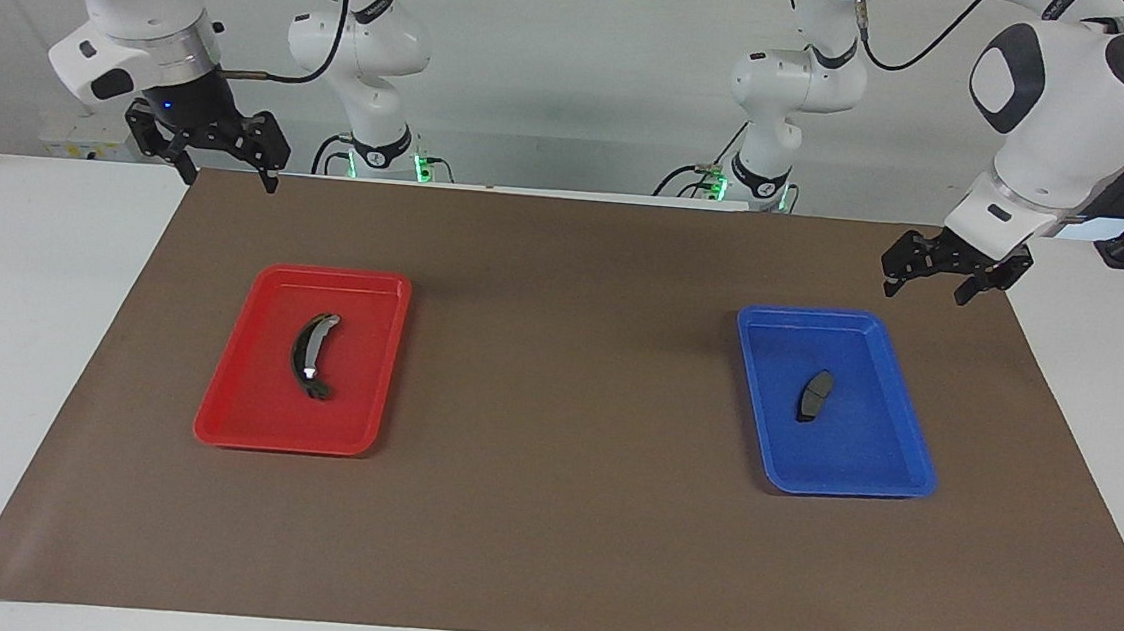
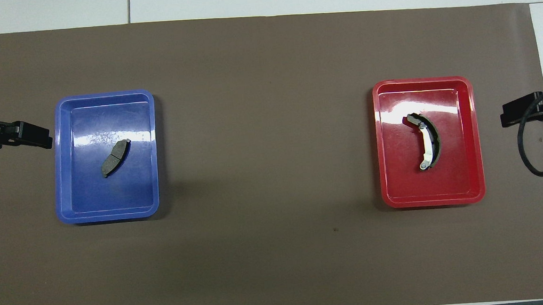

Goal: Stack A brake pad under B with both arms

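Brown mat covers most of the white table, leaving white margins at both ends and along the edge farthest from the robots. The wide strip of mat between the two trays is bare, as is the band between the trays and that farthest edge.

Going left to right in the facing view: the right gripper hangs above the mat's edge at the right arm's end, about midway along it, fingers spread apart and holding nothing. It sits clear of the red tray. In the overhead view only its black tip shows, beside the tray.

Red tray holds B, the long curved brake shoe, lying loose near the tray's middle, its length running toward and away from the robots; pale inner face visible from overhead.

Blue tray, toward the left arm's end, holds A brake pad, flat on the tray floor near the middle, set at a slant. The two trays lie well apart.

Left gripper hovers over the mat just off the blue tray's outer long side, near its middle, fingers parted, empty.

Both arm bases stand at the table's edge before a pale wall.
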`<state>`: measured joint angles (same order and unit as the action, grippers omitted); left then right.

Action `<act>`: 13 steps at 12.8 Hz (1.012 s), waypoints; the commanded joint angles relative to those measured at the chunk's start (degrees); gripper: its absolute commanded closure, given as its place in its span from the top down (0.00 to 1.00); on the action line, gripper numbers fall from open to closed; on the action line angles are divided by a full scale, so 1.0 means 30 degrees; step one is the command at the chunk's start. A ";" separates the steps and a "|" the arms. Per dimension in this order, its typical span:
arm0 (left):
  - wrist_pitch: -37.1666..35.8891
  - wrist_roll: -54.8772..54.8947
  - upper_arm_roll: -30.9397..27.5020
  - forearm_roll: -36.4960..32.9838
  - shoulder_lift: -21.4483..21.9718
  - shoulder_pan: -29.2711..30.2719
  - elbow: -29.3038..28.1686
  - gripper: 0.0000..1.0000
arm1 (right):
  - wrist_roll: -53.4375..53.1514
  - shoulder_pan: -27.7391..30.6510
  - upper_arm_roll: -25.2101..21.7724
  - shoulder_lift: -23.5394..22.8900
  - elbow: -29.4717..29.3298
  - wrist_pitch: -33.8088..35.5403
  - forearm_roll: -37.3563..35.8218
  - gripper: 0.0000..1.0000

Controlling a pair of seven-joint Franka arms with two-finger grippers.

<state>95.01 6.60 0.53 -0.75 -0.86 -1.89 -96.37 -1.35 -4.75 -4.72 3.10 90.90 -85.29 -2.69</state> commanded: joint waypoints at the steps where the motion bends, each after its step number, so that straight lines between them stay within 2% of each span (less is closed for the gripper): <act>1: 0.0234 -0.0148 -0.0058 0.0074 0.0168 0.0016 -0.0307 0.99 | 0.0480 0.0266 0.0051 -0.0097 -0.0214 0.0190 0.0251 1.00; 13: 0.0234 -0.0148 -0.0058 0.0103 0.0168 0.0016 -0.0307 0.99 | 0.0274 0.0237 0.0051 -0.0067 -0.0126 0.0189 0.0251 1.00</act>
<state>95.01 6.60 0.52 -0.75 -0.85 -1.89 -96.37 -1.35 -4.75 -4.72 3.10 90.91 -85.29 -2.68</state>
